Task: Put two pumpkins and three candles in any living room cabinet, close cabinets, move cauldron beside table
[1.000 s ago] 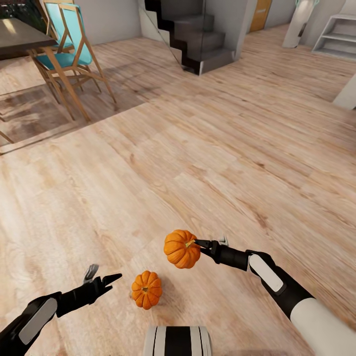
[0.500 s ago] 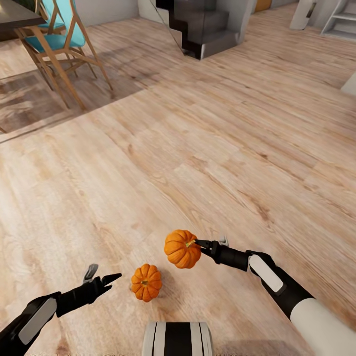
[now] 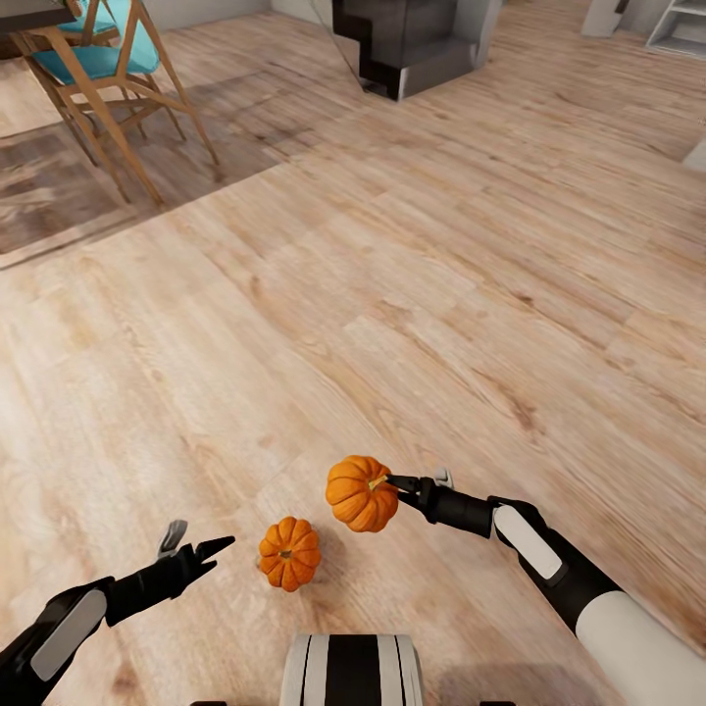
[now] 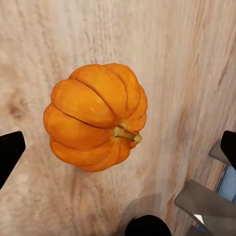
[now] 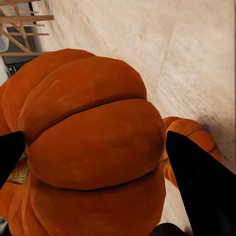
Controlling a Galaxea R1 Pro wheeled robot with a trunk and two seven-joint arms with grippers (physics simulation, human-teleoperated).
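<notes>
1. The left gripper (image 3: 201, 549) hung just above the wood floor (image 3: 412, 284) with its fingers apart and nothing between them. The left wrist view showed both fingertips flanking the second pumpkin (image 4: 94, 117) without touching it.
2. That second pumpkin (image 3: 289, 554) lay on the floor just beside the left gripper, near the robot's base.
3. The right gripper (image 3: 400, 484) was clamped on the first pumpkin (image 3: 361, 493), held clear of the floor; in the right wrist view its fingers pressed both sides of the fruit (image 5: 93, 142).
4. Over the last second the camera tilted down, so the chair (image 3: 113, 74) and stairs (image 3: 412, 44) slid toward the top edge. The arms kept their pose.
5. Judgement: one pumpkin was secured and the other awaited a grasp. No cabinet was visible.
</notes>
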